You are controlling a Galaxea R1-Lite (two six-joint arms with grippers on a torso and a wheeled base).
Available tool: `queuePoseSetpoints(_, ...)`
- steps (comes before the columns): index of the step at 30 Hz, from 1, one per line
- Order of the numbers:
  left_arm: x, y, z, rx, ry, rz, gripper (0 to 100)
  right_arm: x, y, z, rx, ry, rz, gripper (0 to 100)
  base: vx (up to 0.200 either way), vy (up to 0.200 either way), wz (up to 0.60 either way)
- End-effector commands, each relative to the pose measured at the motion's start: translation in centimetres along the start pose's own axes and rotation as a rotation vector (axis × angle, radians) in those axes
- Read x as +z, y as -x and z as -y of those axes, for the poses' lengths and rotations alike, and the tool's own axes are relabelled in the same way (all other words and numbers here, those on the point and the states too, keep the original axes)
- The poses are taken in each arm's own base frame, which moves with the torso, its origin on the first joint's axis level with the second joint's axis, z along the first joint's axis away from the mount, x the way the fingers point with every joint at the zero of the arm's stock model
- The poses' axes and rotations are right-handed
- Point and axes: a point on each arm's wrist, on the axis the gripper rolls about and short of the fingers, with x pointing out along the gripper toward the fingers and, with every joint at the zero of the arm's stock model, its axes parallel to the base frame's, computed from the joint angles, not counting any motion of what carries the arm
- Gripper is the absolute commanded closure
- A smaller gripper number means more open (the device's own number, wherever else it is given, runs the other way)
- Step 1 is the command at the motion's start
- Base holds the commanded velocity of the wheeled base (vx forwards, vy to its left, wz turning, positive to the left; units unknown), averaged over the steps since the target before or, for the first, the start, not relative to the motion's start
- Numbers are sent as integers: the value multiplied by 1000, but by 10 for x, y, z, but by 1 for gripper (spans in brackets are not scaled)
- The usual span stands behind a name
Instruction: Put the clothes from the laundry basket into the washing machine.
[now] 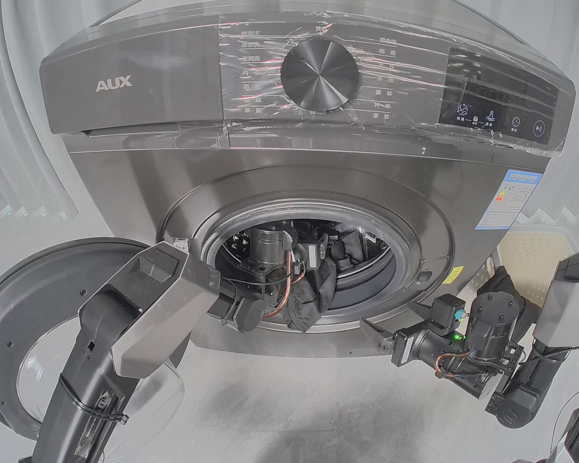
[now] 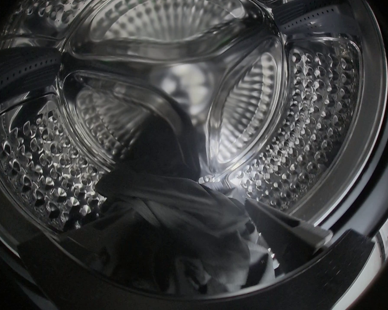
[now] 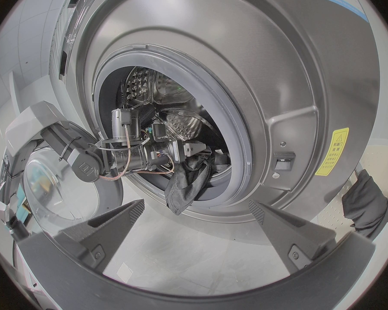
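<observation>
Squarely before me stood the grey steel front-loading washing machine (image 1: pixel 315 162), its round glass-windowed door (image 1: pixel 19 329) swung wide open on my left side. Behind the grey rubber seal lay the dimpled shiny metal drum (image 2: pixel 323 108) with its raised paddles. Just beside the machine on my right stood the cream perforated plastic laundry basket (image 1: pixel 537 255), with a black piece of clothing (image 3: pixel 366 203) draped over its near rim.

A second black crumpled garment (image 1: pixel 312 294) lay half in and half out of the machine: part of it was heaped on the drum floor, and the rest hung down over the lower lip of the opening, outside the seal.

My left gripper (image 2: pixel 176 207) was pushed through the opening into the mouth of the drum, right over that garment. Its one visible finger (image 2: pixel 284 233) stood far out to the side, so the hand was released, with cloth bunched against it and hiding the other finger.

My right gripper (image 3: pixel 194 205) hung low in front of the machine, below the opening and near the basket, its two dark wedge-shaped fingers spread apart and holding nothing.
</observation>
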Motion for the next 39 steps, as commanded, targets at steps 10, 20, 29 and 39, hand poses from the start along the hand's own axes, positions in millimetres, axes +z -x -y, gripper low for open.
queuePoseSetpoints(10, -18, 63, 14, -150, -48, -261, 0, 0, 0, -1, 2, 0, 0, 0, 0, 0, 0)
queuePoseSetpoints(20, -58, 55, 8, -142, -89, -330, 100, 1, 0, -1, 3, 0, 3, 0, 0, 0, 0)
queuePoseSetpoints(29, -42, 42, 9, -134, -66, -248, 100, 1, -1, -1, 3, 0, 4, 0, 0, 0, 0)
queuePoseSetpoints(39, 5, 3, -1, -79, -11, 116, 100, 1, -1, -1, 3, -1, 6, 0, 0, 0, 0)
